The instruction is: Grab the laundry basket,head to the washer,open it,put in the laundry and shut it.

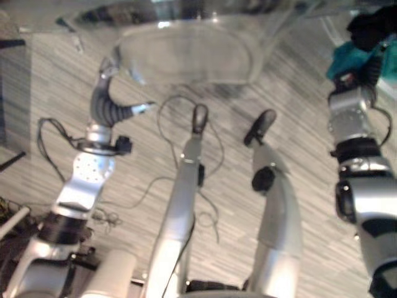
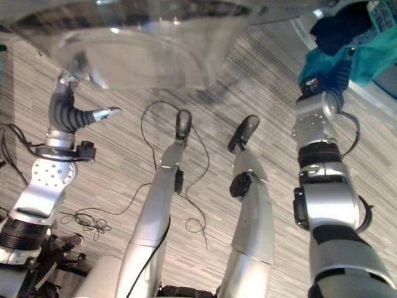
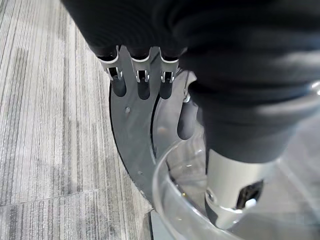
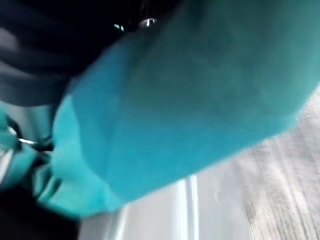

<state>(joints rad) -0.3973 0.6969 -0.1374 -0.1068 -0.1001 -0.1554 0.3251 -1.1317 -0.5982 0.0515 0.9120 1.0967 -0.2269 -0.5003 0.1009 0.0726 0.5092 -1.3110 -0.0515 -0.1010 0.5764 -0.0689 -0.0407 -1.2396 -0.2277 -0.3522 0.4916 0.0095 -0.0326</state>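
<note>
Left hand [image 3: 150,80], upper left, fingers straight against clear washer door [image 1: 186,53]. Right hand [image 2: 319,93], upper right, fingers buried in teal laundry [image 2: 372,56]; grip unreadable. Risk: cloth snagging, dropping onto floor [image 1: 298,93].

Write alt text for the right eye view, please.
The right hand reaches up into teal laundry at a white rim, its fingers hidden in the cloth. The left hand is raised beneath the clear washer door, above striped grey flooring.
</note>
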